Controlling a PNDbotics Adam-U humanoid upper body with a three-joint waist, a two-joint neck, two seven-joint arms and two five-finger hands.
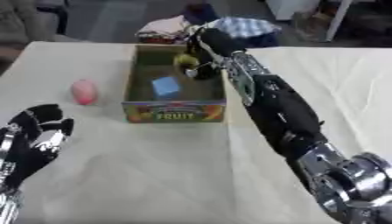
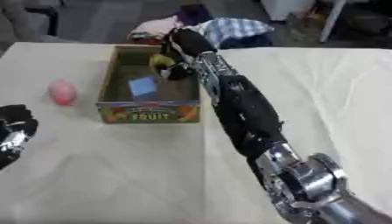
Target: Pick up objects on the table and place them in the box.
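A cardboard box point(image 1: 174, 109) marked FRUIT stands at the table's middle back. Inside it lies a blue cube point(image 1: 165, 86). My right arm stretches from the lower right over the box's far right corner, and my right hand point(image 1: 205, 49) is curled round a yellow object point(image 1: 184, 60) held just inside the box. A pink, egg-shaped object point(image 1: 84, 91) lies on the table left of the box. My left hand point(image 1: 34, 135) rests at the lower left with its fingers relaxed and holding nothing.
The table wears a cream cloth point(image 1: 153, 166). Beyond its far edge lie bundled clothes point(image 1: 165, 28) and a checked cloth point(image 1: 245, 26). A white post point(image 1: 337, 17) stands at the back right.
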